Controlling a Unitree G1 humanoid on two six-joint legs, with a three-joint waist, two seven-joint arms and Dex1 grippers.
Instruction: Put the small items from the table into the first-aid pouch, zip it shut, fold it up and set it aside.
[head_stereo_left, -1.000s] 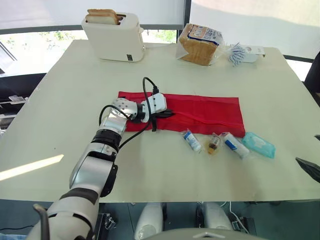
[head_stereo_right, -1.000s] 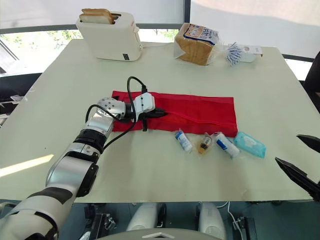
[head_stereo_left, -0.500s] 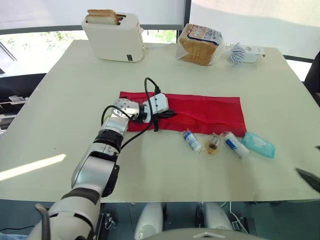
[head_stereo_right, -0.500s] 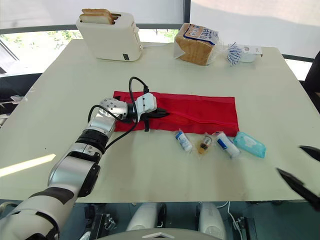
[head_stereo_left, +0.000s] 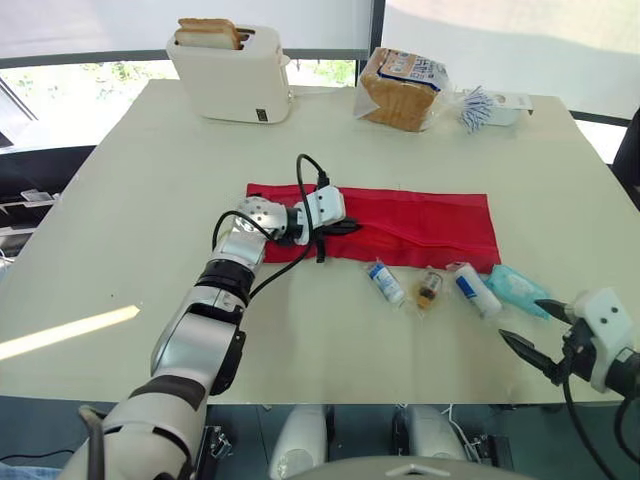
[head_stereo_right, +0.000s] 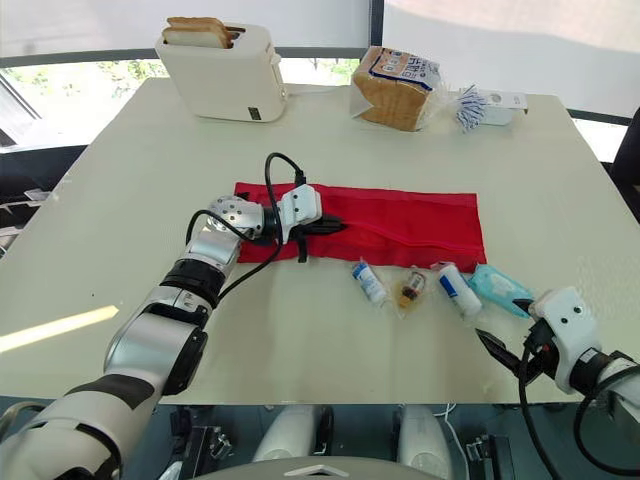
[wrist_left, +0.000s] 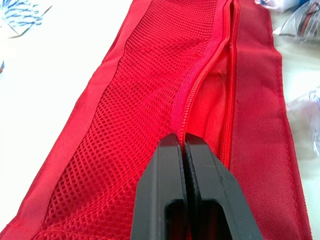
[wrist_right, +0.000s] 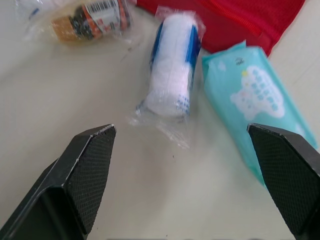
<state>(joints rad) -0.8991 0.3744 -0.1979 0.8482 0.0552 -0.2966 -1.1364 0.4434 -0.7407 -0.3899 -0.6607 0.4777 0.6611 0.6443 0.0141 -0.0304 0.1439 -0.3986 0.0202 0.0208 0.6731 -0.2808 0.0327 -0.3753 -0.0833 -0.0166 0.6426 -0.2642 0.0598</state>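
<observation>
We see a broad pale table (head_stereo_left: 150, 180) with the red first-aid pouch (head_stereo_left: 420, 225) spread flat and lengthwise near its middle, mesh side up and its zip partly open. At the far edge stand a white toaster (head_stereo_left: 232, 75) with bread slices (head_stereo_left: 208, 32) in its slots, and a bagged loaf (head_stereo_left: 400, 85). Beside the loaf is a small blue-and-white packet (head_stereo_left: 478, 107). All three are well apart from the pouch.

The left gripper (head_stereo_left: 345, 227) lies on the pouch's left part. In the left wrist view we see its two black fingers (wrist_left: 165, 180) pressed together, tips at the mesh-side edge of the zip. We cannot tell whether any fabric or a zip pull is pinched between them. A black cable loops over that wrist and across the pouch's left end.

The right gripper (head_stereo_left: 520, 320) hovers near the table's near right edge with its fingers spread wide, holding nothing. It points toward the row of small items.

Those items lie in a row on the bare table just in front of the pouch's near edge, right of the left gripper. The teal wipes pack (wrist_right: 265, 100) is nearest the right gripper, by the pouch's right corner. Just beside it, to the left, is a wrapped white roll with blue print (wrist_right: 172, 65). Further left are a small brown bottle in clear wrap (head_stereo_left: 428, 288) and a white-and-blue tube (head_stereo_left: 384, 282). Nothing stands between the right gripper and the wipes pack or the roll.
</observation>
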